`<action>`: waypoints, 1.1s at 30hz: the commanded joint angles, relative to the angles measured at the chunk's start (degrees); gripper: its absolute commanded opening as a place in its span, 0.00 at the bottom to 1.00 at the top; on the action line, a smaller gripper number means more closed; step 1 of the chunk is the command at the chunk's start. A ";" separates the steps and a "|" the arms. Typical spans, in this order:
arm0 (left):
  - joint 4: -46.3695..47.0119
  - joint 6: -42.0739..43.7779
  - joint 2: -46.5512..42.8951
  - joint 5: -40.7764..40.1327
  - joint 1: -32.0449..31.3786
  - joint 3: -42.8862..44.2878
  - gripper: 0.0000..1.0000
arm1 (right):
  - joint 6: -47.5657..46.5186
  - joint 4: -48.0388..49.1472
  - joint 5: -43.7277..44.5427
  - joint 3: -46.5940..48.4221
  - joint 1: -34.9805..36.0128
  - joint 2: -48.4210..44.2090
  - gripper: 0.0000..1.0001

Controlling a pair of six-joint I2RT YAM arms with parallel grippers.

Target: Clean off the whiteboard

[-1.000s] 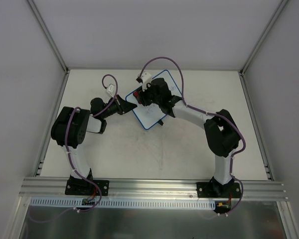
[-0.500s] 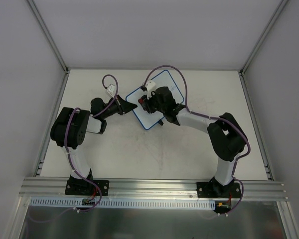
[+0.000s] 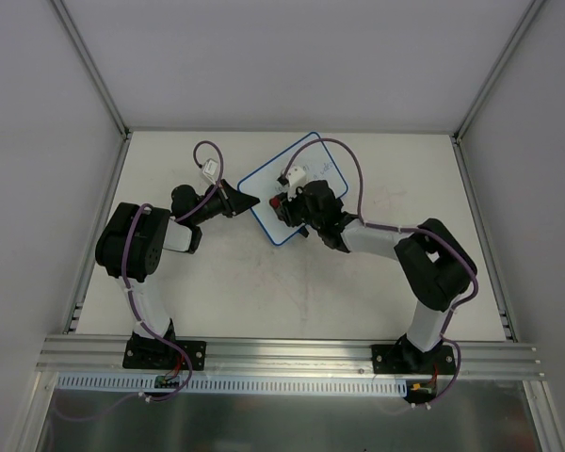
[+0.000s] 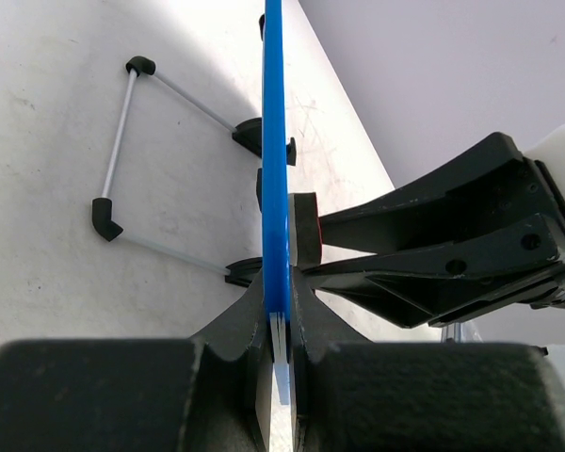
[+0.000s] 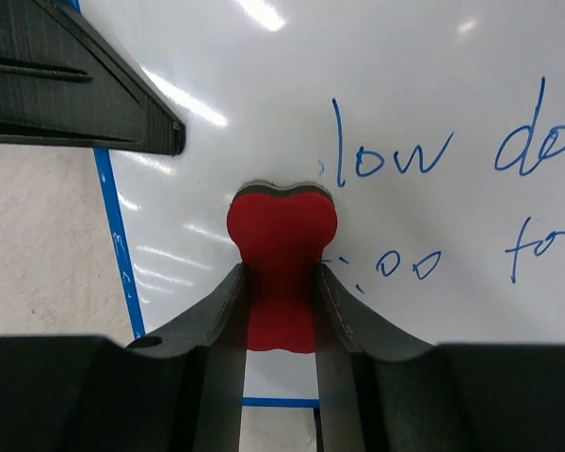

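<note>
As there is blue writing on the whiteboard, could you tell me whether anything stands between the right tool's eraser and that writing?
Nothing visible does. The right tool holds the red eraser on the whiteboard, beside the blue writing; the left tool clamps its edge, away from the text.

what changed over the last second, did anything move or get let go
The right gripper, shut on the red eraser, slid across the whiteboard toward the board's near edge, and its arm folded back toward its base. Nothing was taken hold of or let go. The left gripper stayed clamped on the board's left edge, and the board kept its place. Blue writing remains.
</note>
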 commanded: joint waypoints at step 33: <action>10.00 9.03 -4.03 4.46 -2.11 1.29 0.00 | 1.52 -10.94 -6.77 15.21 -2.80 6.79 0.00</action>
